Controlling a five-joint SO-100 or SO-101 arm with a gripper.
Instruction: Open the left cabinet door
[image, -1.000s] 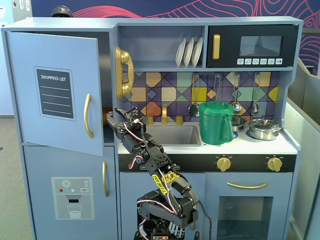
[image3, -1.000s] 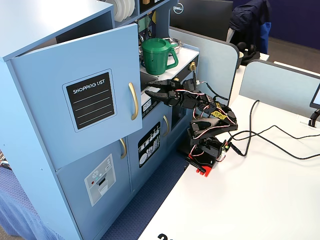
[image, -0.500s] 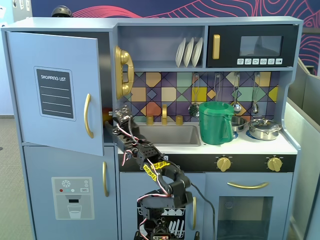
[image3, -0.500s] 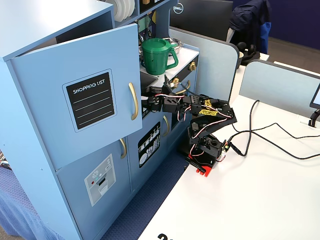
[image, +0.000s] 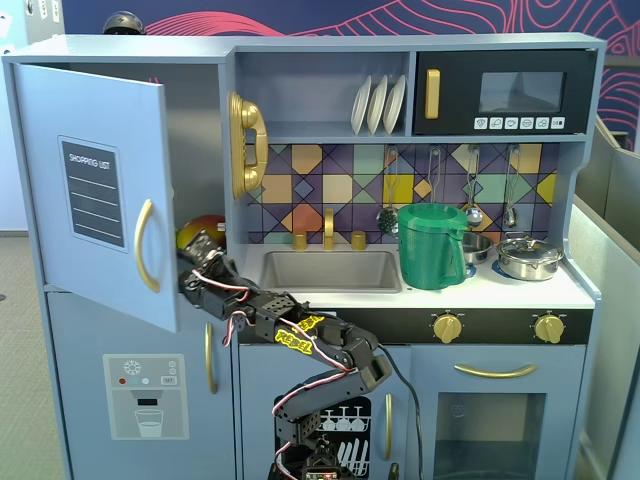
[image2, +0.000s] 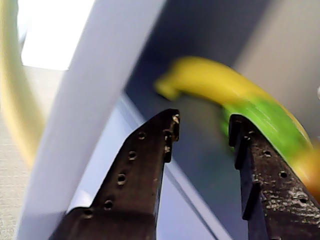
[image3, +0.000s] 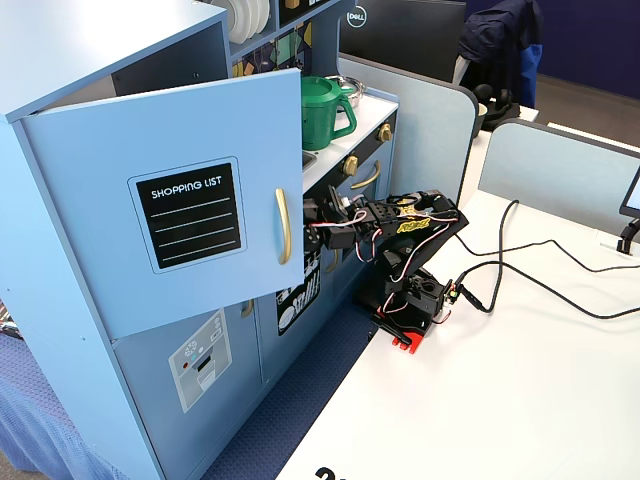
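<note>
left cabinet door (image: 95, 190) with shopping list panel (image3: 190, 215) stands swung well out from the toy kitchen's upper left compartment, gold handle (image: 143, 245) on its free edge. gripper (image2: 202, 127) sits behind that edge, fingers spread, clasping nothing. blurred yellow-green object (image2: 235, 97) lies inside the compartment, beyond the fingertips.

The robot is a slim black plastic arm (image: 300, 345) built of blocky servo segments joined by printed brackets. Thin red, white and black wire bundles loop loosely along its links. Yellow stickers with dark markings sit on the middle segments, too small to read. A red plastic clamp (image3: 403, 341) shows at the foot of its base. In the wrist view the two black gripper fingers (image2: 145, 170) are flat, tapered, matte plates dotted with rows of small round holes, their inner edges stepped.
</note>
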